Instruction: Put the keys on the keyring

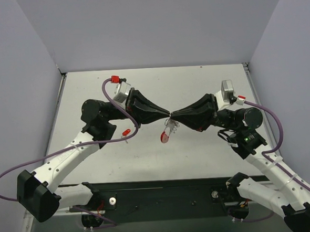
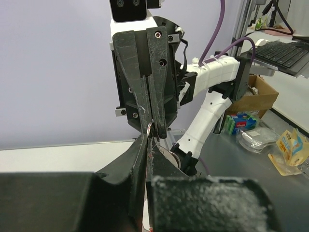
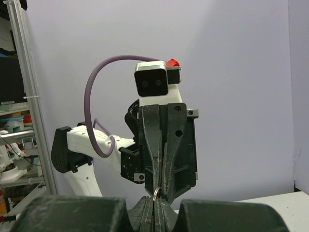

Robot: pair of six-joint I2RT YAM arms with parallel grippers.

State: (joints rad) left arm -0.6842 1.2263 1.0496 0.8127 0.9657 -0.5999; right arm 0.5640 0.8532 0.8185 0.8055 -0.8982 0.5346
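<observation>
Nearest you, the key (image 1: 126,132) lies on the table (image 1: 147,161) beside your left arm, not yet threaded. The keyring (image 1: 166,134) dangles from your clenched right pincer (image 1: 174,115). Your left pincer (image 1: 166,114) meets it tip to tip, nearly closed, but you cannot tell whether it grips.

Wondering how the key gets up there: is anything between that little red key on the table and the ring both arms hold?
Nothing lies on the table between the key and the keyring. Seen from above, only the left arm's purple cable loops past the key on that side, its height unclear.
</observation>
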